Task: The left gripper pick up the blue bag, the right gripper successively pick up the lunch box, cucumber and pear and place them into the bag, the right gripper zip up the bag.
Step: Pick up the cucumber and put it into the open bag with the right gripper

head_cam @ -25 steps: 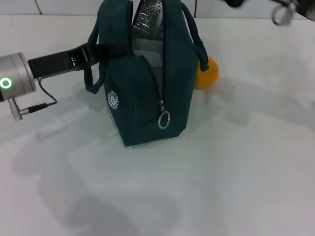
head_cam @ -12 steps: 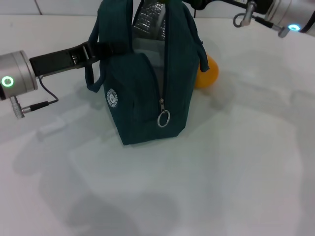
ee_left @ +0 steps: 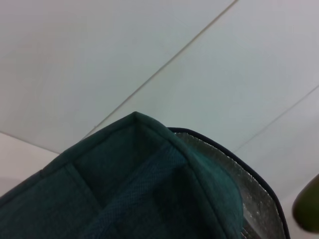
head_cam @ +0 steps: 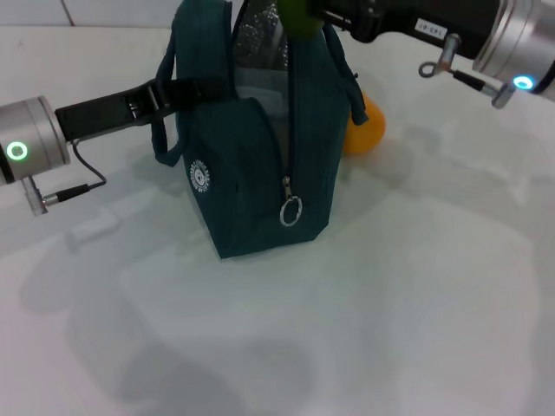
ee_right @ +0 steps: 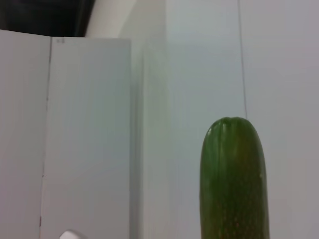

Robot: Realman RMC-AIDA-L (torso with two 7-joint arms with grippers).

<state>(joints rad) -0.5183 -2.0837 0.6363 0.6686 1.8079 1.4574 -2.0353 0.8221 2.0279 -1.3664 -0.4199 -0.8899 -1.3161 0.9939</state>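
Note:
The blue bag (head_cam: 251, 156) stands upright mid-table with its top open and its foil lining (head_cam: 256, 35) showing. My left gripper (head_cam: 186, 87) reaches in from the left and is shut on the bag's upper side by a handle. A pale clear surface inside the opening (head_cam: 260, 91) looks like the lunch box. My right gripper (head_cam: 319, 15) comes in from the upper right, shut on the cucumber (head_cam: 297, 17), which hangs over the bag's opening. The cucumber (ee_right: 233, 179) fills the lower right of the right wrist view, and its tip (ee_left: 308, 209) shows beside the bag's rim (ee_left: 139, 149) in the left one. The pear (head_cam: 364, 128) lies on the table behind the bag's right side.
The ring zipper pull (head_cam: 290, 211) hangs low on the bag's front seam. The left arm's cable (head_cam: 74, 184) loops above the white table (head_cam: 390, 303). A white wall stands behind the table.
My right arm has swung in from the top right corner, bringing the cucumber over the bag's opening. The bag, the pear and the left gripper stay where they were.

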